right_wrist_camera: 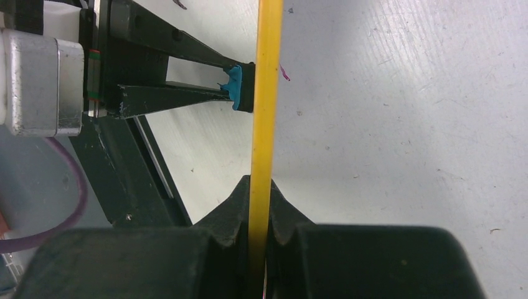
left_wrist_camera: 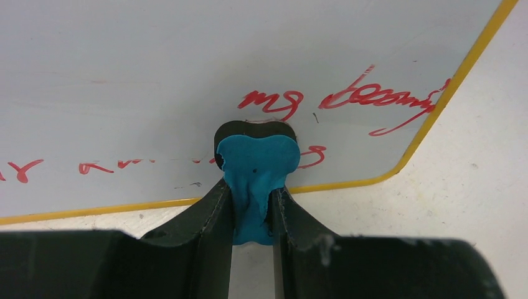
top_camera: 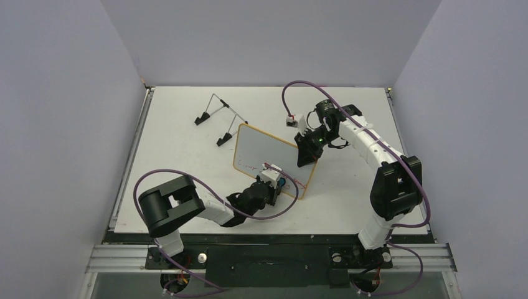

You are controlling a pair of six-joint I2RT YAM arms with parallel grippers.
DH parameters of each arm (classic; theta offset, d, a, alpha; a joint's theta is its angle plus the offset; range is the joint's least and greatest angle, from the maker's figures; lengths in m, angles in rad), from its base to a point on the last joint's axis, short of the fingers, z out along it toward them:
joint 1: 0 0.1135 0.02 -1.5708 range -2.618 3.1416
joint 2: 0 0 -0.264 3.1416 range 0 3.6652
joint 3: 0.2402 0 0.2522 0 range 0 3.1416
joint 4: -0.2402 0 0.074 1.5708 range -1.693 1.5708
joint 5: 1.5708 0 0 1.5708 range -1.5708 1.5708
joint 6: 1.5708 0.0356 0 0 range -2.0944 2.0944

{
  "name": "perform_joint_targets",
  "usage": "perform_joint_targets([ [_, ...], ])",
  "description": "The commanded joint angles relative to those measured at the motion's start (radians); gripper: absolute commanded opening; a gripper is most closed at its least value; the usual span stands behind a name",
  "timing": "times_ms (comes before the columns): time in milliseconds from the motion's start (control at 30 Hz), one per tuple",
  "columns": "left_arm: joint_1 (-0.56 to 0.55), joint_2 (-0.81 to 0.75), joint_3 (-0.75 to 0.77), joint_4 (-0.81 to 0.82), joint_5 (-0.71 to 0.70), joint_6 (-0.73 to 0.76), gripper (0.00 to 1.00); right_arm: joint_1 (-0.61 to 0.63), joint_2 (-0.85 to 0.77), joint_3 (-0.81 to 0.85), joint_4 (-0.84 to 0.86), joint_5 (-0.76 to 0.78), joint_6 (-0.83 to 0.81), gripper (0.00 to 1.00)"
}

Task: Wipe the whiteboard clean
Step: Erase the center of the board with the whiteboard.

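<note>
From the top I see the whiteboard [top_camera: 264, 156] tilted up near the middle of the surface [top_camera: 180, 156], my right claw [top_camera: 306, 161] closed on its rim, the left wrist view shows my left claw [left_wrist_camera: 252, 190] squeezing the blue eraser [left_wrist_camera: 258, 162] against the red writing [left_wrist_camera: 274, 99], and the right wrist view shows that rim pinched between its fingers

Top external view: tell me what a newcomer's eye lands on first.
The whiteboard, held tilted up mid-table, its rim pinched by the right tool. Near its lower edge the left tool presses a blue eraser against the red handwriting. Behind, a bare wire stand sits at the far left.
</note>
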Motion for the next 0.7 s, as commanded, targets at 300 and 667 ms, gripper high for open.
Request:
perform_joint_targets([
  [300,-0.028,-0.070,0.087,-0.003,-0.028,0.066,0.00,0.013,-0.039,-0.013,-0.002,-0.034,-0.025,0.00],
  [667,-0.013,-0.013,0.075,0.043,0.010,0.029,0.00,0.005,-0.053,-0.024,0.013,-0.035,-0.014,0.00],
])
